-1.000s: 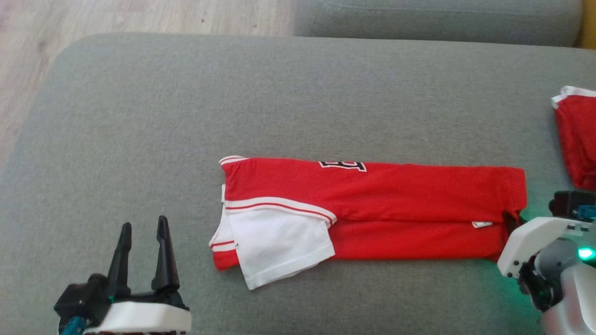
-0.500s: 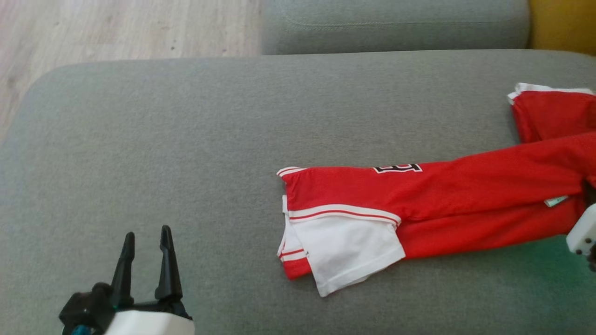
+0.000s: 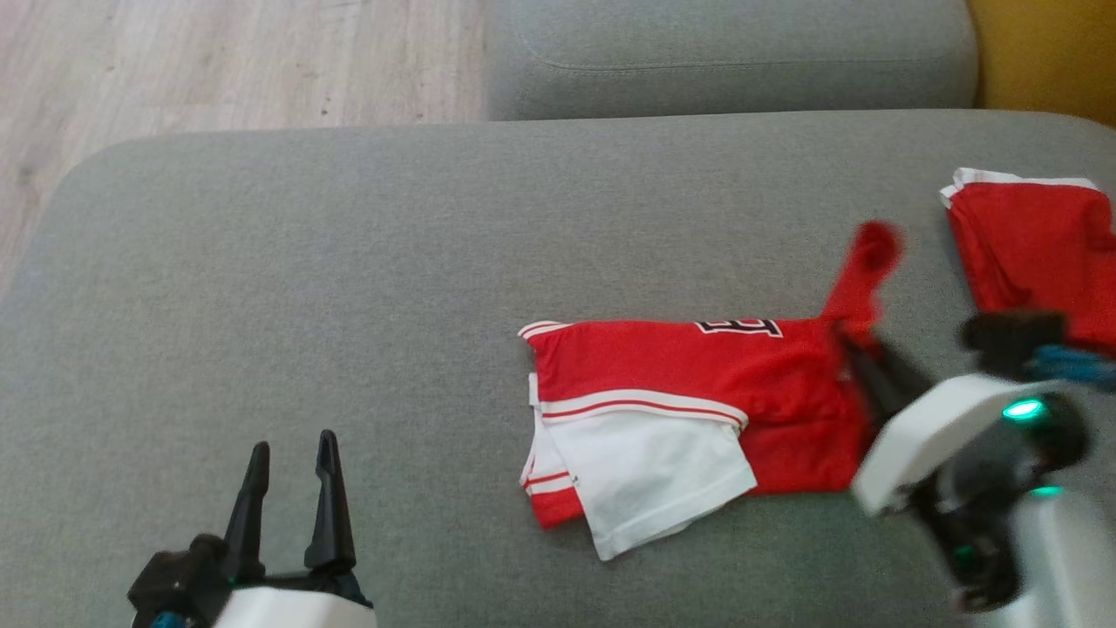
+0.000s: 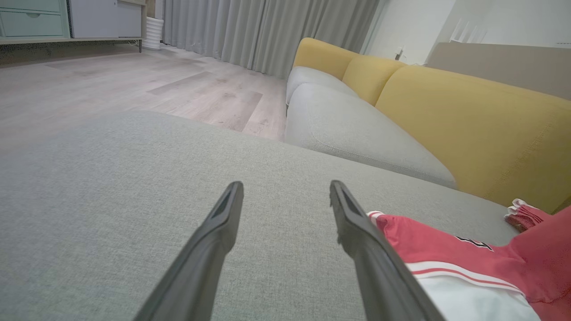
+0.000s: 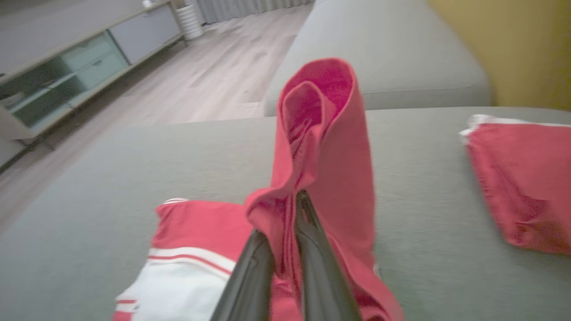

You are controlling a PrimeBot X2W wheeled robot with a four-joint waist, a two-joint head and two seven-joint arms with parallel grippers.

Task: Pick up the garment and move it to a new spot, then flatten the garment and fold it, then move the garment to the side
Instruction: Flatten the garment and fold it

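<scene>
The garment (image 3: 697, 384), a red jersey with white sleeves and a black number, lies lengthwise on the grey cushion (image 3: 349, 262). My right gripper (image 3: 850, 349) is shut on the garment's right end, which is lifted and stands up as a red flap above the fingers. In the right wrist view the red cloth (image 5: 321, 133) is pinched between my right gripper (image 5: 287, 214) and curls over it. My left gripper (image 3: 294, 445) stands open at the lower left, apart from the cloth. In the left wrist view my left gripper (image 4: 286, 187) holds nothing, and the garment (image 4: 428, 249) lies to its right.
A second folded red garment (image 3: 1029, 253) lies at the cushion's right edge, close to my right arm. A grey sofa seat (image 3: 724, 52) with a yellow back (image 3: 1046, 52) stands behind. Wooden floor (image 3: 218, 61) lies beyond the far left edge.
My right gripper has raised the garment's right end and carried it leftward over the rest, so the garment looks shorter. The head camera has shifted. The left gripper stays open in place.
</scene>
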